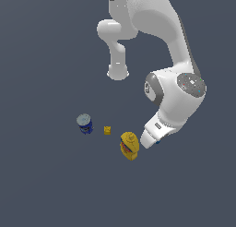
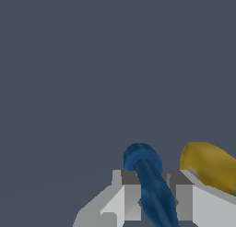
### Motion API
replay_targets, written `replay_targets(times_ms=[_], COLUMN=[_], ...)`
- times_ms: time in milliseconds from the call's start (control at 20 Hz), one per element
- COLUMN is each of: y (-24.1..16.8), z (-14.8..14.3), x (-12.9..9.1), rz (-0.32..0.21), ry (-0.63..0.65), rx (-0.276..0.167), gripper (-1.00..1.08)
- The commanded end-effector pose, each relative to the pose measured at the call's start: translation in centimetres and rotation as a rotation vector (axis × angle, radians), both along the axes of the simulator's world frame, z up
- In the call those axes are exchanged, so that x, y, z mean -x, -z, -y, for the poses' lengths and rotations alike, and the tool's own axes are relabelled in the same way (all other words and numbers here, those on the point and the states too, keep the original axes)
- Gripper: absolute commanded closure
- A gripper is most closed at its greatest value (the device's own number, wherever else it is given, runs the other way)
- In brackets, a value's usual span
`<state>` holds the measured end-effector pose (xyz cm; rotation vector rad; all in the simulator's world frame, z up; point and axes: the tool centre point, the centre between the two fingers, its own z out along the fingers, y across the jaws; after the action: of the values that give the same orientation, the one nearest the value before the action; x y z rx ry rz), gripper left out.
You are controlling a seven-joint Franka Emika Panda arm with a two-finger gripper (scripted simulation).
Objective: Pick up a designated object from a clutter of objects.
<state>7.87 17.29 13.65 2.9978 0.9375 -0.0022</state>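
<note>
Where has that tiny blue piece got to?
In the wrist view, the tiny blue piece sits between the gripper's two fingers, beside the yellow mustard bottle; the arm hides most of it in the exterior view.

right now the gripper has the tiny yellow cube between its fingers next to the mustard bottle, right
No. The wrist view shows the tiny blue piece between the gripper fingers, beside the mustard bottle. In the exterior view the yellow cube sits apart on the floor.

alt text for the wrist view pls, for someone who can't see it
A small solid-blue piece with a round end and a narrow stem sits between the two grey fingers of the gripper, whose jaws stand close on either side of it. Part of a yellow mustard bottle shows just beside them, and the rest is plain dark grey floor.
</note>
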Motion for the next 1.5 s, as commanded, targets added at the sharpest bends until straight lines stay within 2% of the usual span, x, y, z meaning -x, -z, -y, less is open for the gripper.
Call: replay_targets(times_ms=[0,950,1450], y=[-2.8,-24.4,-30.9], z=[1.2,10.2,13.1], x=[0.2,1.4,1.3], rz=[0.001,0.001,0.001], ry=[0.0,-0.001,0.0], rx=[0.0,-0.003,-0.001], gripper=[1.08,1.08,1.08])
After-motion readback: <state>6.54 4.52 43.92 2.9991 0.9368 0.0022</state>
